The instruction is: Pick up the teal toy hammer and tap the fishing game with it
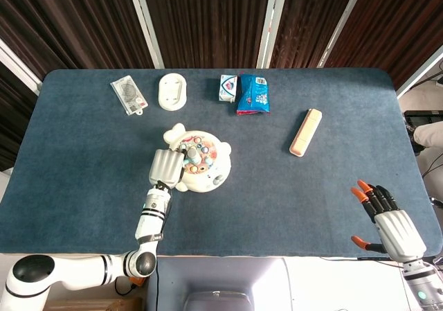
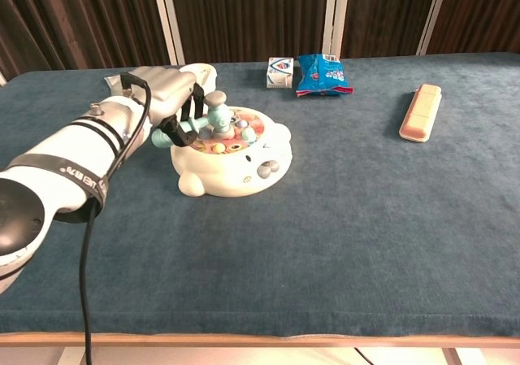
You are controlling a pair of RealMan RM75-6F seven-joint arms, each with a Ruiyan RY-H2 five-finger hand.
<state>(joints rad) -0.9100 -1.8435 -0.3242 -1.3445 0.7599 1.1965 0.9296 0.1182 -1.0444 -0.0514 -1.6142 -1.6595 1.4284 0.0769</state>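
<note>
Chest view shows the left hand [image 2: 166, 93], smooth white plastic with dark fingers, wrapped around the handle of the teal toy hammer [image 2: 195, 122] at the left of the frame. The hammer's rounded head sits over the near-left part of the fishing game [image 2: 230, 154]; whether it touches the pieces cannot be told. The game is a glossy cream, animal-shaped toy with a round dish on top full of small pastel pieces. It rests on the table [image 2: 341, 219], which is covered in a dark blue, felt-like cloth.

In the head view the same hand [image 1: 166, 165] lies left of centre against the game's [image 1: 205, 164] left edge, with the hammer [image 1: 190, 154] mostly hidden under it. The right hand [image 1: 387, 217] sits at the lower right corner near the table [image 1: 83, 158] edge, holding nothing, its orange-tipped fingers spread.

Along the upper part of the frame lie a flat clear packet [image 1: 128, 94], an oval cream plastic piece [image 1: 172, 91], a small white carton [image 1: 228, 87] touching a crinkled blue snack bag [image 1: 253, 94], and, further right, a long pale orange bar [image 1: 305, 131] set at a slant.
</note>
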